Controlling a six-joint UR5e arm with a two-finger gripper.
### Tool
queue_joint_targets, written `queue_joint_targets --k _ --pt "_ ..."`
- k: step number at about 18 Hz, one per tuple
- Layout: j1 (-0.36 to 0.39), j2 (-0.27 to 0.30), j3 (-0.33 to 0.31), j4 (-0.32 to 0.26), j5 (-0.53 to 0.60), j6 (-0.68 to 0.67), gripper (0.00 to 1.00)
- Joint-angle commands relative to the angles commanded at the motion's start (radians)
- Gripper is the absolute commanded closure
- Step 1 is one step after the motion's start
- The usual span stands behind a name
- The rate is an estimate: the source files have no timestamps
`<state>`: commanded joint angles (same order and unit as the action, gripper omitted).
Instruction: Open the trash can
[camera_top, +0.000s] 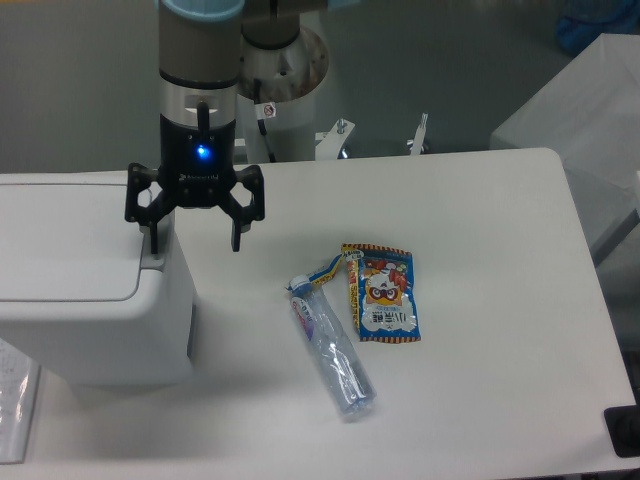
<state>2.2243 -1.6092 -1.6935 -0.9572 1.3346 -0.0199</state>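
Note:
The trash can (90, 290) is a large boxy white bin at the left of the table, its flat lid (65, 240) down and closed. My gripper (194, 240) hangs over the can's right edge with its fingers spread wide. The left fingertip (154, 240) is at the lid's right rim, the right fingertip (237, 238) is out over the table. A blue light shines on the gripper body. Nothing is held.
A crushed clear plastic bottle (330, 345) lies on the white table (480, 300), with a blue and yellow snack packet (382, 292) beside it. The arm's base (285, 90) stands behind the table. A dark object (625, 430) sits at the front right corner.

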Motion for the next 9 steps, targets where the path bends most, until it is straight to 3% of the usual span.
queue_joint_targets --k 9 --pt "-0.008 -0.002 -0.006 0.003 0.005 0.0 0.0"
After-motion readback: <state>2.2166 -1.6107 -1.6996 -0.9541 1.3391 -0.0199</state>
